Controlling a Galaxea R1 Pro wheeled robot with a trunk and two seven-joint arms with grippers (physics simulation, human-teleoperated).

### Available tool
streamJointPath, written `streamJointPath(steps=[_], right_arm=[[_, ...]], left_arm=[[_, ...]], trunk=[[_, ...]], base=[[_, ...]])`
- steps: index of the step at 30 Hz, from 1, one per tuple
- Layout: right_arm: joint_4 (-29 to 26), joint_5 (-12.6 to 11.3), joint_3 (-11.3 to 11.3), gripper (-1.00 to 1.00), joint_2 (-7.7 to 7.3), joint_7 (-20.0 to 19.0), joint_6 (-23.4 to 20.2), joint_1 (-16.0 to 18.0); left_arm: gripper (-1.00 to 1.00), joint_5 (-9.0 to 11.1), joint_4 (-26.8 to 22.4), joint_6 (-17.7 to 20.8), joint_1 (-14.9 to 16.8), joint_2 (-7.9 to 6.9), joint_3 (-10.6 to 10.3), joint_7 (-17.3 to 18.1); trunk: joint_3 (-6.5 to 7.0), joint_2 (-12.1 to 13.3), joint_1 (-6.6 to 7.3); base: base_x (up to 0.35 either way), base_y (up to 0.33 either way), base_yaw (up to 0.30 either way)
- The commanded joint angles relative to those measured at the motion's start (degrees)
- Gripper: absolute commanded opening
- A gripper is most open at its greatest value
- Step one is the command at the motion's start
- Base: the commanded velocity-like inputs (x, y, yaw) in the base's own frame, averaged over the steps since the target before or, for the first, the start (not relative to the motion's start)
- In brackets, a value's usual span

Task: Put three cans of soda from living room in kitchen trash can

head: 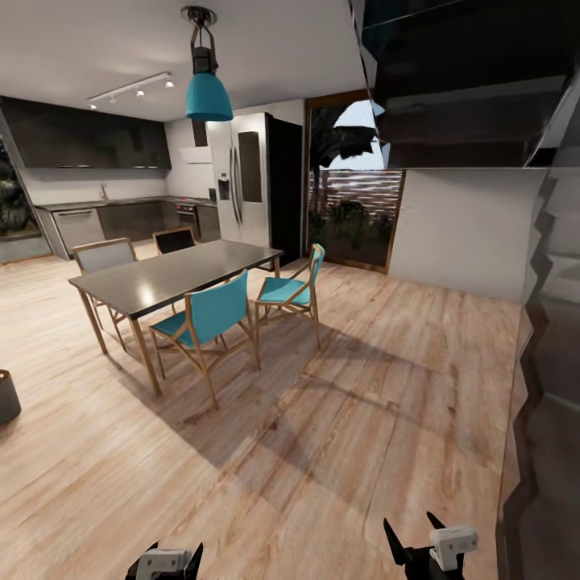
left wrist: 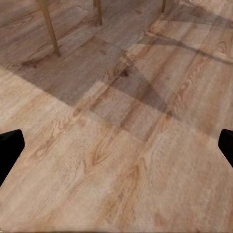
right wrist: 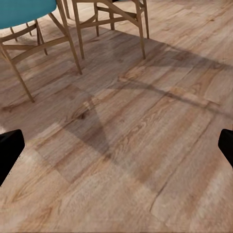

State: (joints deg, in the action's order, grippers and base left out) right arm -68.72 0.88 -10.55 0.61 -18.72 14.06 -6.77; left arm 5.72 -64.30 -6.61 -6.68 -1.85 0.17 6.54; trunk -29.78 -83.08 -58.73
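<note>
Head view, bin: a grey round bin [head: 6, 396] stood on the floor at the far left edge, half cut off.
Kitchen: grey cabinets [head: 129, 221] and a tap [head: 103, 192] lay at the back, beyond the table [head: 173, 274].
Left gripper [left wrist: 116, 145]: fingers [left wrist: 9, 145] wide apart, holding nothing, over bare floor [left wrist: 121, 160].
Right gripper [right wrist: 116, 148]: fingers [right wrist: 9, 150] wide apart, empty, near teal chairs [head: 211, 316].
</note>
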Motion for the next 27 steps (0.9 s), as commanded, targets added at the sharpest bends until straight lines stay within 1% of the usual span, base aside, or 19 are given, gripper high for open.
streamJointPath(steps=[1, 6, 8, 9, 10, 11, 12, 13, 14, 15, 17, 19, 24, 25, 27], right_arm=[[0.0, 0.0, 0.0, 1.0, 0.0, 0.0, 0.0, 0.0], [0.1, 0.0, 0.0, 1.0, -0.05, 0.0, 0.0, 0.0], [0.1, -0.1, 0.0, 1.0, -0.07, 0.0, 0.0, 0.0], [0.1, -0.1, -0.1, 1.0, -0.07, 0.0, 0.0, 0.0], [0.1, -0.1, -0.1, 1.0, -0.08, 0.0, 0.0, 0.0], [0.1, -0.1, -0.1, 1.0, -0.08, 0.0, 0.0, 0.0], [0.1, -0.1, -0.1, 1.0, -0.08, 0.0, 0.0, 0.0], [0.1, -0.1, -0.1, 1.0, -0.08, 0.0, 0.0, 0.0], [0.1, -0.1, -0.1, 1.0, -0.09, 0.0, 0.0, 0.0], [0.1, -0.1, -0.1, 1.0, -0.09, 0.0, 0.0, 0.0], [0.0, -0.1, -0.2, 1.0, -0.15, 0.0, 0.0, 0.0], [0.0, -0.1, -0.5, 1.0, -0.34, 0.0, 0.0, 0.0], [-0.2, -0.2, -1.3, 1.0, -0.83, -0.1, 0.1, -0.1], [-0.2, -0.3, -2.2, 1.0, -1.03, -0.4, 0.1, -0.1], [-0.3, -0.4, -3.3, 1.0, -1.31, -0.6, 0.1, -0.1]], left_arm=[[1.0, 0.1, 0.0, 0.0, 0.0, -0.02, 0.0, 0.0], [1.0, 0.6, -1.0, -0.3, 0.0, -0.19, 0.2, 0.2], [1.0, 0.7, -3.0, -0.3, -0.2, -0.49, 0.5, 0.3], [1.0, 0.7, -3.6, -0.3, -0.3, -0.6, 1.0, 0.3], [1.0, 0.7, -4.5, -0.3, -0.4, -0.83, 2.9, 0.4], [1.0, 0.8, -5.2, -0.4, -0.5, -0.97, 5.7, 0.9], [1.0, 0.9, -5.5, -0.4, -0.5, -1.02, 7.2, 1.5], [1.0, 1.2, -5.8, -0.5, -0.5, -1.1, 10.1, 3.7], [1.0, 1.4, -6.1, -0.6, -0.5, -1.12, 13.4, 8.5], [1.0, 1.5, -6.1, -0.6, -0.5, -1.12, 14.2, 10.1], [1.0, 1.5, -6.1, -0.7, -0.5, -1.13, 15.3, 12.3], [1.0, 1.5, -6.1, -0.7, -0.5, -1.1, 16.0, 13.8], [1.0, 1.6, -6.1, -0.8, -0.5, -1.07, 16.9, 15.5], [1.0, 1.6, -6.0, -0.8, -0.4, -1.06, 17.1, 15.9], [1.0, 1.6, -5.9, -0.8, -0.4, -1.06, 17.2, 16.1]], trunk=[[0.0, 0.0, 0.0], [0.0, 0.0, 0.0], [0.0, 0.0, 0.0], [0.0, 0.0, 0.0], [0.0, 0.0, 0.0], [0.0, 0.0, 0.0], [0.0, 0.0, 0.0], [0.0, 0.0, 0.0], [0.0, 0.0, 0.0], [0.0, 0.0, 0.0], [0.0, 0.0, 0.0], [0.0, 0.0, 0.0], [0.0, 0.0, 0.0], [0.0, 0.0, 0.0], [0.0, 0.0, 0.0]], base=[[0.0, 0.0, 0.244], [0.0, 0.0, 0.245], [0.0, 0.0, 0.244], [0.0, 0.0, 0.24], [0.0, 0.0, 0.233], [0.0, 0.0, 0.224], [0.0, 0.0, 0.219], [0.0, 0.0, 0.206], [0.0, 0.0, 0.16], [0.0, 0.0, 0.132], [0.0, 0.0, 0.095], [0.0, 0.0, 0.061], [0.0, 0.0, 0.029], [0.0, 0.0, 0.009], [0.0, 0.0, 0.007]])
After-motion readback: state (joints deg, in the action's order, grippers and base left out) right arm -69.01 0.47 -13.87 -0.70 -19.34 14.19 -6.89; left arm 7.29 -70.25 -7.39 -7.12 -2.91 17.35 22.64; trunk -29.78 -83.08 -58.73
